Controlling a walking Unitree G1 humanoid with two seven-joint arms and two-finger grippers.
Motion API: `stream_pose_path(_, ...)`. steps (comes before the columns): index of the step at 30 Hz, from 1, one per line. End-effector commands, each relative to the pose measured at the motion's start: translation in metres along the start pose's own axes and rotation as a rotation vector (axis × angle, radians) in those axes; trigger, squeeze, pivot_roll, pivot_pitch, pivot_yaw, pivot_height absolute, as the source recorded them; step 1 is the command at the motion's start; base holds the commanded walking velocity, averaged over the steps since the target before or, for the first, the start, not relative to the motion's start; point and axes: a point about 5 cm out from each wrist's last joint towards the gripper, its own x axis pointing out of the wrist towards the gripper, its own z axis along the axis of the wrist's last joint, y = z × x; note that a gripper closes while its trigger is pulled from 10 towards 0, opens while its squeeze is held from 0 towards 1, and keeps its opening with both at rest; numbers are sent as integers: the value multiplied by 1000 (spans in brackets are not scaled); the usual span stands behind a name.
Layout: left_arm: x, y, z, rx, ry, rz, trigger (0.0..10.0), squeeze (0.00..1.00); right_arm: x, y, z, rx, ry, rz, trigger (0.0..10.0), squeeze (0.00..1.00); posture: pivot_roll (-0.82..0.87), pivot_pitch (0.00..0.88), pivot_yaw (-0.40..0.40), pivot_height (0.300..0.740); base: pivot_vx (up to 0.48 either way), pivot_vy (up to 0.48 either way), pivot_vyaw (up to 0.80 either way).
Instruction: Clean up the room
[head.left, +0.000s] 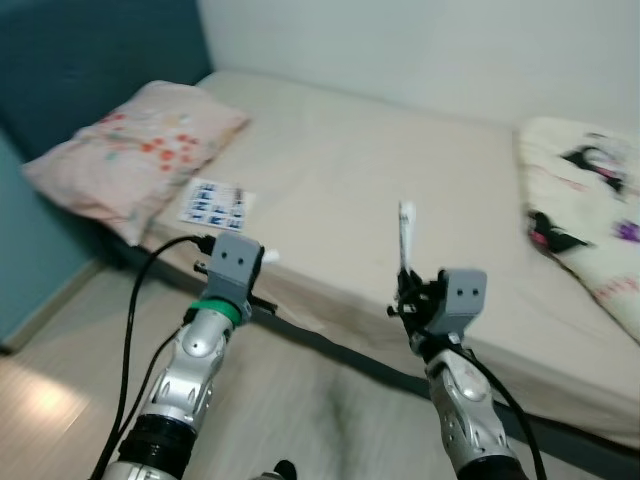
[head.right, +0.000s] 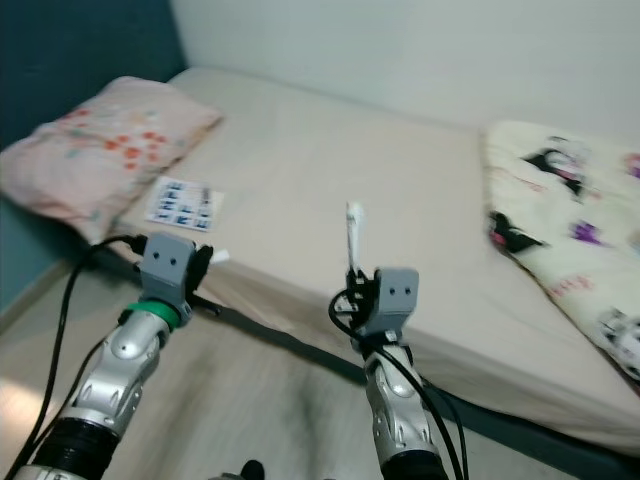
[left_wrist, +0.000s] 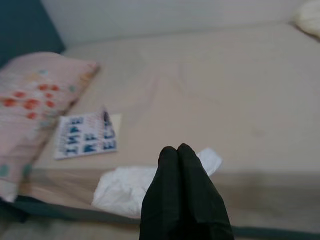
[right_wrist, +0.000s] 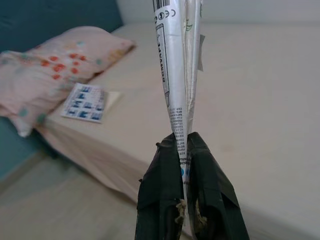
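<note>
My right gripper (right_wrist: 181, 137) is shut on a thin silver-white wrapper (right_wrist: 175, 65) that stands upright above its fingers, also seen as the wrapper (head.left: 403, 235) over the front edge of the bed (head.left: 400, 160). My left gripper (left_wrist: 176, 149) is shut with a crumpled white tissue between its fingers. It hovers just in front of the bed's near edge. A sheet printed with blue letters (head.left: 216, 203) lies flat beside the pillow.
A pink flowered pillow (head.left: 140, 145) lies at the bed's left end against a teal headboard (head.left: 90, 60). A cream patterned blanket (head.left: 590, 200) is bunched at the right end. Light wooden floor (head.left: 300, 400) runs below the bed edge.
</note>
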Motion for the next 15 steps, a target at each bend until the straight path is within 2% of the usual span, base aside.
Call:
stream_pose_path(1,-3,0,-7,5,28,-1,10000,0,-2,-1,-2,5,8,-7,10000,0,-45,22,34,720,0,0,719)
stream_pose_path(13,-2,0,-7,2,32,2,10000,0,1,-1,-1,2,2,-7,10000,0,-43,25,32,720,0,0,715)
stream_pose_path(15,-2,0,-7,2,28,1,10000,0,1,0,-1,-2,4,-9,10000,0,-44,27,34,720,281,0,638)
